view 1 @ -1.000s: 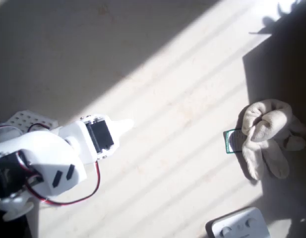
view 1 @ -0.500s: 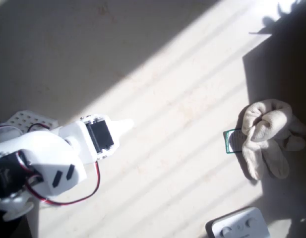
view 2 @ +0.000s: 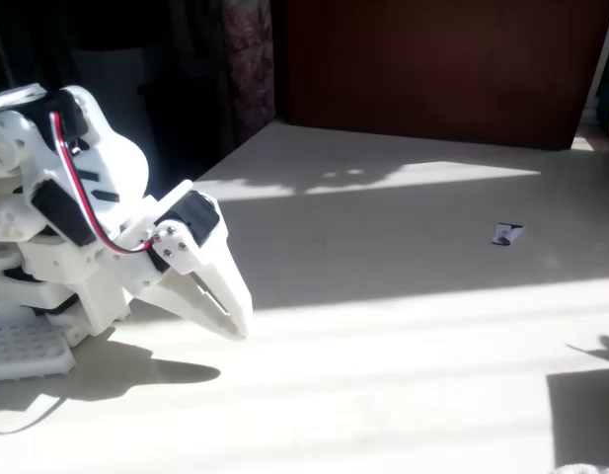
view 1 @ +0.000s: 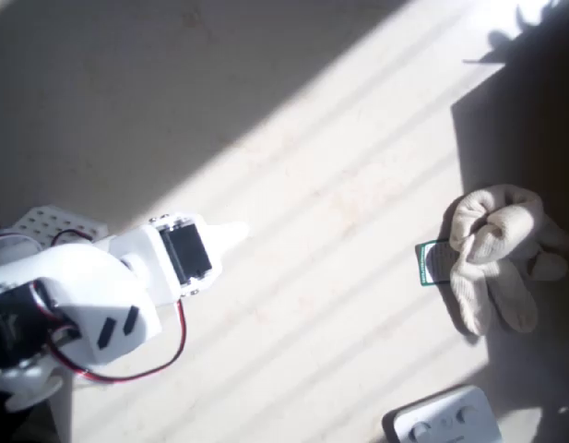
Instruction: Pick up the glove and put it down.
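Cream knit describes the glove (view 1: 499,254), which lies crumpled on the table (view 1: 339,166) near the right edge of the overhead view, partly in sun and partly in shadow. Its stubby fingers point toward the lower right of that view. A card (view 1: 432,262) with a green border lies just beside the glove on its left, and the glove covers the card's right part. A grey device (view 1: 444,421) with round buttons sits at the bottom edge of the same view, below the glove and apart from it.

The white arm (view 1: 81,295) is folded at the left of the overhead view, well apart from the glove. A red wire (view 1: 178,346) loops along its lower side. The gripper (view 2: 228,309) points down and to the right in the fixed view, its tip close above the table surface. The fingers are closed against each other and hold nothing. In the overhead view the gripper (view 1: 231,234) shows as a short white point extending right from the wrist block.

Bands of sunlight and shadow cross the table diagonally. In the fixed view, a small paper scrap (view 2: 505,234) lies on the shaded far part of the table, and the arm casts a dark shadow beneath itself.
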